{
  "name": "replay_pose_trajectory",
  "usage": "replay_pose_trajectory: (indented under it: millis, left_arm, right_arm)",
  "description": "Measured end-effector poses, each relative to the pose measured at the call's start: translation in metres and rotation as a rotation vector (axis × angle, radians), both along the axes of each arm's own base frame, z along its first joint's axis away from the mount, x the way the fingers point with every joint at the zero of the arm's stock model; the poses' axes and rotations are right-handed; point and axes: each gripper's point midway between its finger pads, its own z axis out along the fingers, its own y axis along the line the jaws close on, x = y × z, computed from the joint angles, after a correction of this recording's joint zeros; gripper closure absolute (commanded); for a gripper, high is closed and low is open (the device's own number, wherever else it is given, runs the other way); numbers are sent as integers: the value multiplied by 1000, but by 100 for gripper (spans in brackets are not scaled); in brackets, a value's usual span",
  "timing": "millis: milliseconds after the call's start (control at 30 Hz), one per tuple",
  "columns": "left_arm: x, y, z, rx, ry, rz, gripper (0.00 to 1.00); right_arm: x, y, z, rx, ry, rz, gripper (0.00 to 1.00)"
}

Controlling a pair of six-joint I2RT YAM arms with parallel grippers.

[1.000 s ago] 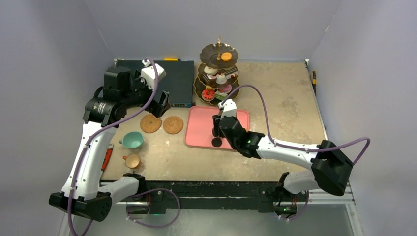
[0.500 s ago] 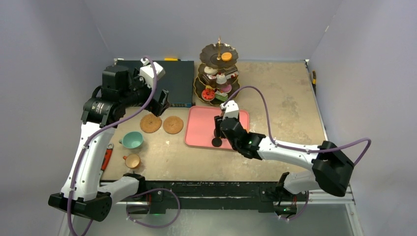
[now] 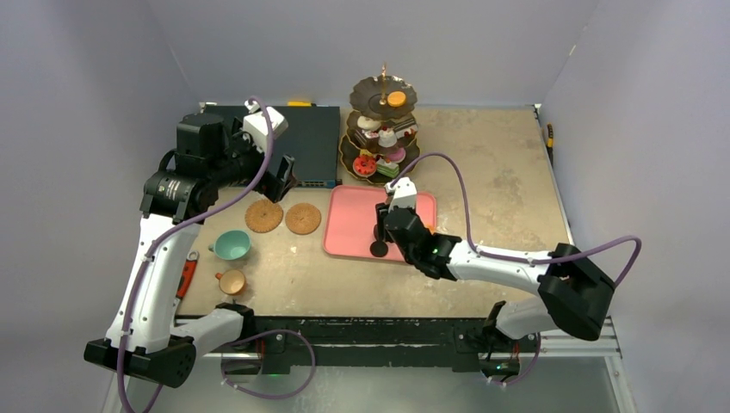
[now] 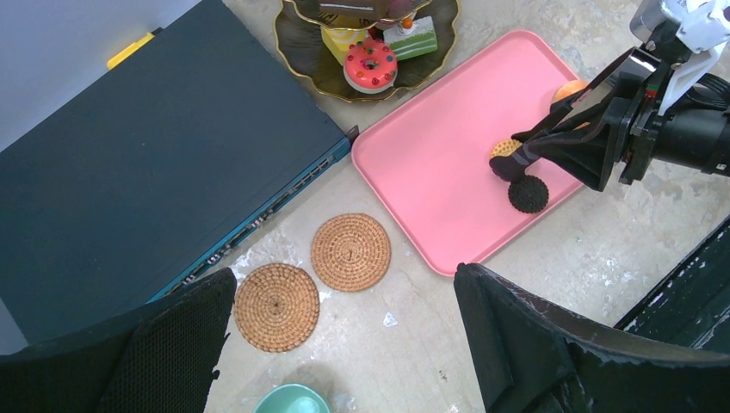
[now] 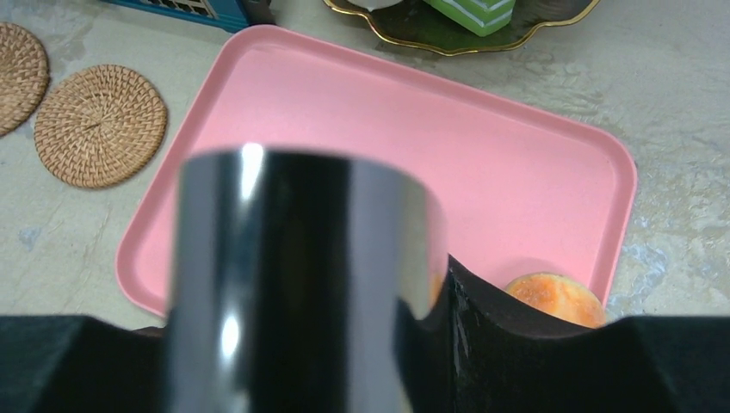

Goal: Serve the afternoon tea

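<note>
**Tongs held over the pink tray, left arm idle beside it**

The right gripper (image 3: 383,222) is clamped on the black tongs (image 4: 551,142), whose shiny handle fills the gap between its fingers in the right wrist view. It hangs over the pink tray (image 3: 353,219), with the tong tips pointing down toward the tray's near edge. The tips sit right at a small tan macaron (image 4: 504,148); whether they pinch it cannot be told. A dark round cake (image 4: 528,194) lies on the tray just beside them, and an orange bun (image 5: 555,297) rests on the tray near its right end.

The left gripper (image 3: 280,179) hovers to the left of the tray with its jaws spread wide and nothing between them. Two brown woven coasters (image 3: 264,216) (image 3: 303,218) lie side by side just left of the tray. The teal cup (image 3: 231,245) and the smaller tan cup (image 3: 231,281) stand further left of the tray and nearer the arm bases.

The three-tier stand (image 3: 370,95) rises just beyond the tray's far edge, carrying several cakes, among them a red donut (image 4: 371,64) and a green striped slice (image 4: 411,39) on its lowest tier. A dark blue box (image 3: 314,142) lies beyond the tray's far left corner.
</note>
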Motion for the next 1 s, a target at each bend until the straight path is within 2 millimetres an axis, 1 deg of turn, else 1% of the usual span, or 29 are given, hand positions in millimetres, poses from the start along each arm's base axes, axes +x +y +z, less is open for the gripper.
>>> replay_pose_trajectory:
  millis: [100, 300, 333, 400, 467, 500, 567, 633, 667, 733, 767, 867, 900, 933, 1000]
  left_arm:
    - [0, 0, 0, 1, -1, 2, 1]
    - [0, 0, 0, 1, -1, 2, 1]
    - [0, 0, 1, 1, -2, 2, 1]
    - [0, 0, 2, 0, -5, 2, 1]
    - [0, 0, 4, -1, -10, 2, 1]
    - [0, 0, 5, -1, -13, 2, 1]
    - [0, 0, 7, -2, -16, 2, 1]
    - [0, 1, 7, -2, -16, 3, 1]
    - [0, 1, 7, -2, -16, 3, 1]
    - [0, 1, 7, -2, -16, 3, 1]
    - [0, 1, 7, 0, -16, 5, 1]
    - [-1, 2, 7, 1, -16, 6, 1]
    - [-2, 2, 7, 2, -16, 5, 1]
    - [-2, 2, 7, 2, -17, 5, 1]
    - [-3, 2, 8, 2, -19, 5, 1]
  right_arm:
    - [1, 2, 1, 11, -9, 1, 60]
    - [6, 2, 9, -9, -47, 10, 60]
    - [8, 2, 13, -19, -58, 16, 60]
    - [15, 8, 32, -28, -95, 30, 60]
    - [26, 15, 60, -13, -146, 38, 60]
    - [33, 19, 81, 6, -182, 42, 60]
    - [49, 26, 128, 53, -260, 37, 60]
    - [66, 27, 181, 109, -346, 30, 60]
    - [72, 26, 202, 133, -382, 23, 60]
    - [85, 22, 257, 190, -476, 18, 60]
    - [89, 20, 278, 210, -515, 14, 60]
    - [102, 16, 319, 239, -593, 7, 60]
    - [106, 17, 328, 243, -611, 9, 60]
    - [111, 20, 334, 244, -625, 13, 60]
    - [122, 26, 336, 230, -636, 22, 60]
